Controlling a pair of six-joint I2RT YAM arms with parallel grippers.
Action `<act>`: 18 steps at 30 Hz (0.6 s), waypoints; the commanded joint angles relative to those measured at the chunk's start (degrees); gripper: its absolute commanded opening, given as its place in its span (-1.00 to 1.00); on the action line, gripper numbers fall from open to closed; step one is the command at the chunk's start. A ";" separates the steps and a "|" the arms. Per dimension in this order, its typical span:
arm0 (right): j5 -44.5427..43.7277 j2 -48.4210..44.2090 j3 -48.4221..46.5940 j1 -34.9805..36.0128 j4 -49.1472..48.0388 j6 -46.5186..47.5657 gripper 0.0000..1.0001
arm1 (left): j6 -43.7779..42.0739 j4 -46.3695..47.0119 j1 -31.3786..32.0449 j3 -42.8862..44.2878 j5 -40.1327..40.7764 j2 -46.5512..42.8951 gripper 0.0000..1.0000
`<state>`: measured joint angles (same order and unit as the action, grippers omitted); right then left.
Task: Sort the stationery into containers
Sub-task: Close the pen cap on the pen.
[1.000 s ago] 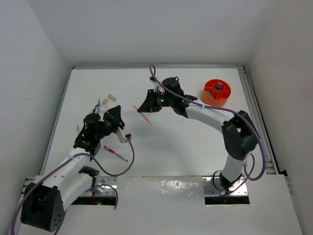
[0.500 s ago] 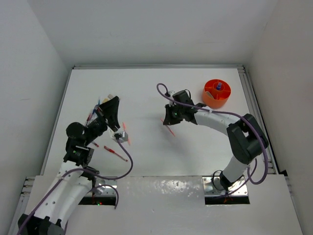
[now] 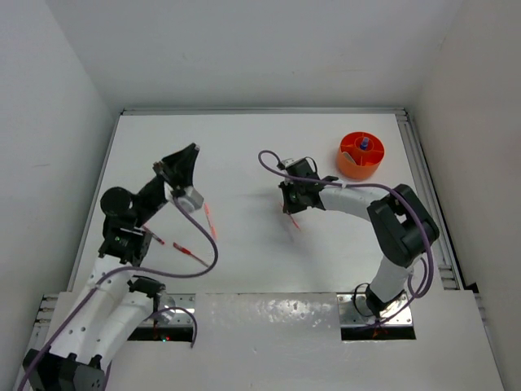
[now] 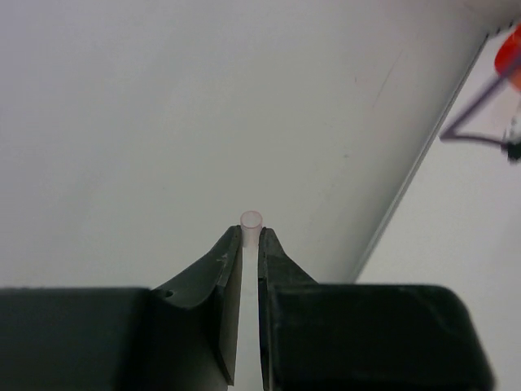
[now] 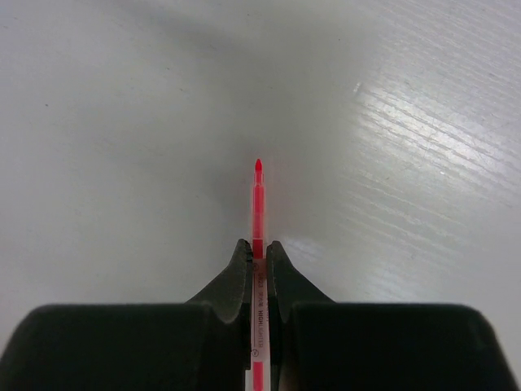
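The right end effector [image 5: 257, 247] is clamped on a red pen [image 5: 258, 208]. The pen runs straight out between the two fingers, and its pointed red tip juts past them above the white surface [image 5: 423, 147]. In the top view this end effector hangs over the middle of the surface, with the pen's red tip showing just on its near side.

Farther out and to the right of the right end effector, clearly apart from it, stands the orange tub [image 3: 350, 165]. A blue-capped bottle [image 3: 365, 143] stands upright inside it. Which compartment holds the bottle cannot be told.

The left end effector [image 4: 251, 234] is closed on a pale-ended pen [image 4: 251, 220]. The pen's round, whitish end just clears the fingertips, and its shaft lies along the gap between the fingers, back toward the camera. This end effector is lifted and aimed at the wall beyond the surface's edge. In the top view, a thin red length shows behind it, under the wrist.

On the near side of the left end effector, a loose red pen [image 3: 189, 253] lies flat on the surface. A second loose pen [image 3: 155, 239] lies just to its left, partly hidden by the arm.
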<state>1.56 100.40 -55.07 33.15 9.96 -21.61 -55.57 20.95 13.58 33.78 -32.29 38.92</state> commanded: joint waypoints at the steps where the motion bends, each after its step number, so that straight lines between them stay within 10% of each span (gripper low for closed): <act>1: -0.26 0.76 -0.48 0.43 -1.43 2.01 -1.00 | 22.75 -2.84 0.30 9.08 8.00 5.27 -1.00; 8: 13.63 -5.03 2.51 -0.36 -13.17 -0.63 -1.00 | 61.22 -10.05 -4.87 17.99 8.93 12.67 -1.00; 18: 20.58 -15.93 0.31 -0.19 -25.86 -5.98 -1.00 | 92.38 -1.53 -8.75 18.96 -5.41 21.55 -1.00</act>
<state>18.74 87.79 -52.38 32.97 -7.31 -25.15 22.26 14.28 5.39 50.96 -32.42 59.68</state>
